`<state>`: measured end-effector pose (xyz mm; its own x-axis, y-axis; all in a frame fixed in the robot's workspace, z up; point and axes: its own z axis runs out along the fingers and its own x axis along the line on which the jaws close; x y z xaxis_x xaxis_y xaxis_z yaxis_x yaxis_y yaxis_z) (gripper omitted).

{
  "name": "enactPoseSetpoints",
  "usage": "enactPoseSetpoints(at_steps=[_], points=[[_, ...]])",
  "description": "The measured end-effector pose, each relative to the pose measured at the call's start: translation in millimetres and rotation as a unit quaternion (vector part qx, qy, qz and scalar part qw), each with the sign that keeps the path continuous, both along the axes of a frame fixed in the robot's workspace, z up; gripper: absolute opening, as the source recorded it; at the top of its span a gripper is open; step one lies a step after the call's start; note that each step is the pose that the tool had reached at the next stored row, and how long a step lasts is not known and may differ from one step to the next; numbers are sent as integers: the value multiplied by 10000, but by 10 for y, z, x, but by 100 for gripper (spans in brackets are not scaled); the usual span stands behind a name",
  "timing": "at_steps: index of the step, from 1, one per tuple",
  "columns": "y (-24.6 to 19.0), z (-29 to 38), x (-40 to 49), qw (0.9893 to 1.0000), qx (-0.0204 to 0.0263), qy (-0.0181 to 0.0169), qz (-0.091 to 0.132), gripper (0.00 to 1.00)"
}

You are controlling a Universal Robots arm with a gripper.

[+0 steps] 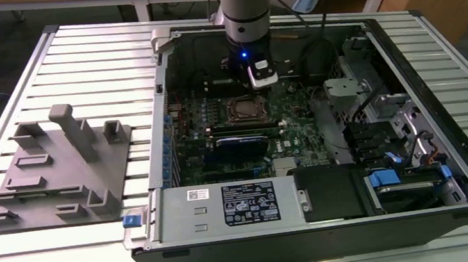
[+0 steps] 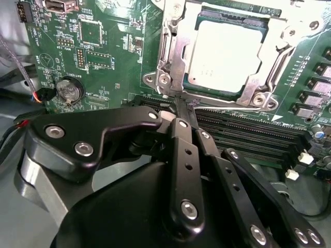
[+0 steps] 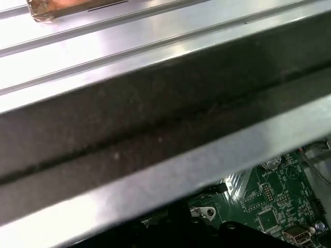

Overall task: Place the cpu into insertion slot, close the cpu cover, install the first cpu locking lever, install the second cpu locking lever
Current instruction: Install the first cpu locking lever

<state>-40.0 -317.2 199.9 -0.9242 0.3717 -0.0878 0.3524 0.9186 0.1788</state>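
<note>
Pincer (image 2: pixel 180 103), pressed together, sits just beside the dull silver cpu (image 2: pixel 222 51) framed by its shiny cpu cover (image 2: pixel 175 49).

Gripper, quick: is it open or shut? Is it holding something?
Gripper: shut, its tip beside the cpu cover, nothing visibly held.
</note>
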Motion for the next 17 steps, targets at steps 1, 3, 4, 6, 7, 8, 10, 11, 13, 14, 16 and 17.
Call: enactPoseSetpoints(at_steps=[1,3,4,6,7,8,10,11,13,14,16,17], points=[[-8,0,-2,10000,30,0,0,11],[-23,0,-3,9999,102,0,0,11],[-30,0,-3,9999,124,0,0,11],[-43,0,-4,9999,157,0,0,11],[-49,0,-4,9999,169,0,0,11],[-52,0,-4,9998,175,0,0,11],[-55,1,-5,9998,177,0,-2,11],[-55,5,-5,9998,176,1,-3,11],[-56,15,-5,9998,176,1,-4,11],[-56,21,-5,9998,176,0,-4,11],[-55,25,-4,9998,179,-1,-4,11],[-56,25,-6,9998,188,0,-6,11]])
